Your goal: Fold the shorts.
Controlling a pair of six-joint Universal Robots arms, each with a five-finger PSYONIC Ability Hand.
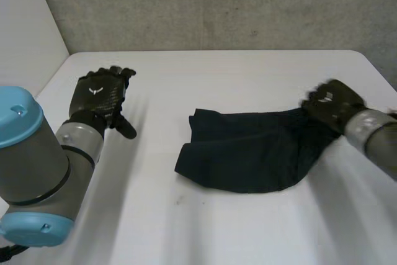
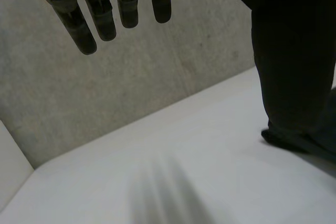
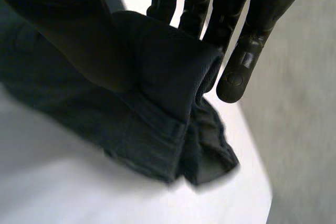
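Two hands, one cloth end: my right hand [image 1: 329, 105] pinches the right end of the dark shorts [image 1: 248, 156] between thumb and fingers [image 3: 239, 72]. The right wrist view shows that gripped fold; the head view hides it. The shorts lie on the white surface [image 1: 186, 72], long axis running left to right. My left hand [image 1: 99, 94] hovers well off their left end, fingers straight (holding nothing) — so the right arm is nearer.
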